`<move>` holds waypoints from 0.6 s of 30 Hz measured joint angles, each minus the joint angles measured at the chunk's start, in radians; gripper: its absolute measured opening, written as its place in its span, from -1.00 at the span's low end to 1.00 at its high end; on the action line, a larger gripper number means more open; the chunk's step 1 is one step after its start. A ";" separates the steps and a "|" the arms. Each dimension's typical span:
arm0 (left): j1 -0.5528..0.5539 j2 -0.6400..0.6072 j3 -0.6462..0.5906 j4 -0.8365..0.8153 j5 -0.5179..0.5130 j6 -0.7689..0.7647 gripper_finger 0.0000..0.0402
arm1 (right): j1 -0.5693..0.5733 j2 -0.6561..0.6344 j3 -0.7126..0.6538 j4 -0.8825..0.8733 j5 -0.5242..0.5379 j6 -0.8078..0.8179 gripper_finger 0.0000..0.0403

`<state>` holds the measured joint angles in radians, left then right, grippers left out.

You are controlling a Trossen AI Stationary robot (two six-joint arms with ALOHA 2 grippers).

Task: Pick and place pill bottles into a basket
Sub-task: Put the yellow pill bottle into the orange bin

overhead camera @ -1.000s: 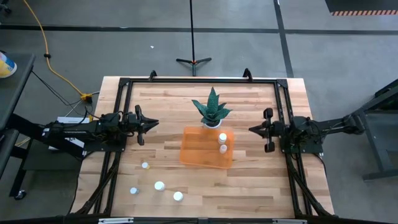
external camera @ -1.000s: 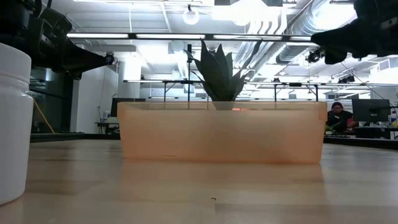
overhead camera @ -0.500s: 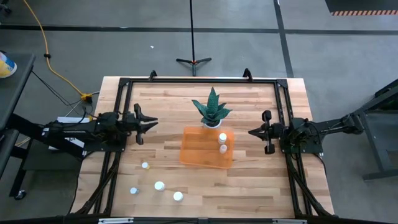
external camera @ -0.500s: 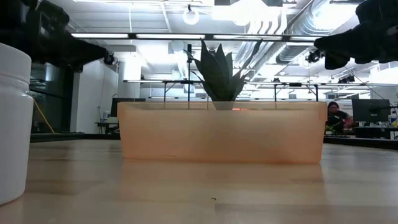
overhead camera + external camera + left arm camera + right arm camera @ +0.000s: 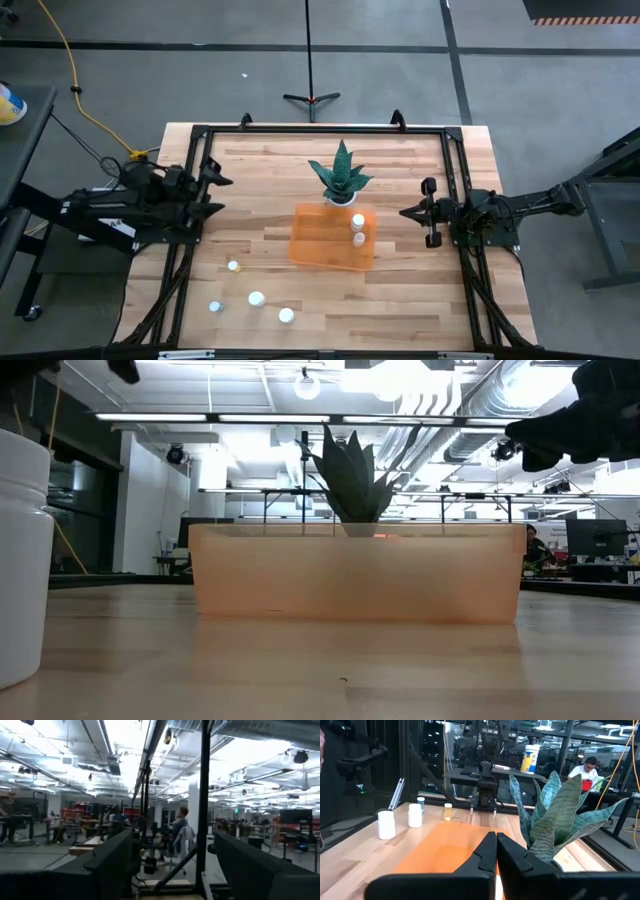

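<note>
Resting in an orange basket point(image 5: 325, 240), two pill bottles point(image 5: 358, 229) sit between the left gripper point(image 5: 212, 194), jaws wide, and right gripper point(image 5: 406, 211), jaws closed.

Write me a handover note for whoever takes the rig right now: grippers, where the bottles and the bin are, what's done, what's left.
Left gripper: open, empty, at the table's left edge, well away from the bottles.
Right gripper: shut, empty, hovering just right of the orange bin.
The bin sits mid-table, in front of the potted plant.
Done: two pill bottles in the bin, near its right wall.
Left: four bottles on the table's front-left, at and. They lie on the left arm's side, so that arm probably suits them best.
</note>
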<state>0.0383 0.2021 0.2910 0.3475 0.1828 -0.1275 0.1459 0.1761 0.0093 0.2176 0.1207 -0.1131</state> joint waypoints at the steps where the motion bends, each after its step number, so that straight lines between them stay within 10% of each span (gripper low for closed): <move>1: 0.000 0.031 0.023 0.003 -0.004 0.004 0.58 | 0.000 0.000 0.000 -0.001 0.000 -0.002 -0.99; 18: -0.013 0.795 0.653 -0.770 -0.206 -0.089 0.29 | -0.001 0.000 -0.001 -0.073 0.010 -0.072 -0.97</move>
<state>0.0258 0.9969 0.9438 -0.4220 -0.0232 -0.2162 0.1452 0.1764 0.0086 0.1444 0.1308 -0.1847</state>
